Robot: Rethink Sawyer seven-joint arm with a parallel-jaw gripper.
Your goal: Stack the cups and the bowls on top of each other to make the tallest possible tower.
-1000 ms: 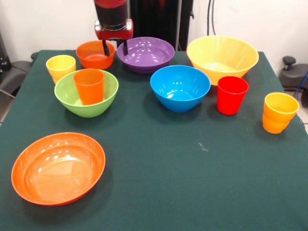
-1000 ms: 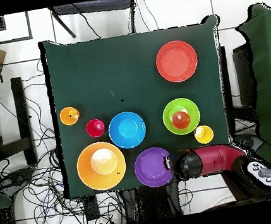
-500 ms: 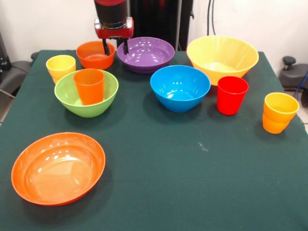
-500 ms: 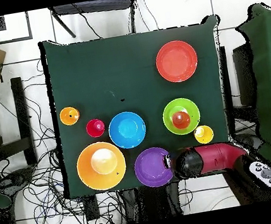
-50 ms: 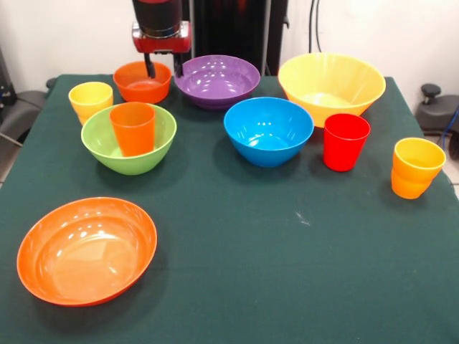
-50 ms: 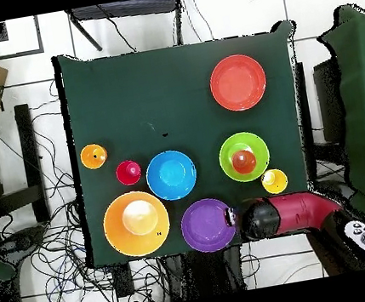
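I see gripper (image 5: 163,68) hanging at far table edge, fingers spread apart, empty, tips between small deep orange bowl (image 5: 142,81) and purple bowl (image 5: 217,80). One finger overlaps orange bowl's rim; contact unclear. Yellow cup (image 5: 90,100) just beside that bowl. Green bowl (image 5: 129,137) nearer me, orange cup (image 5: 133,127) upright inside it: only stacking I see. Blue bowl (image 5: 268,130) mid-table, red cup (image 5: 346,141) beside it, big yellow bowl (image 5: 331,86) behind. Yellow-orange cup (image 5: 416,167) apart at side. Wide shallow orange bowl (image 5: 87,250) alone at near corner of green cloth (image 5: 287,265).
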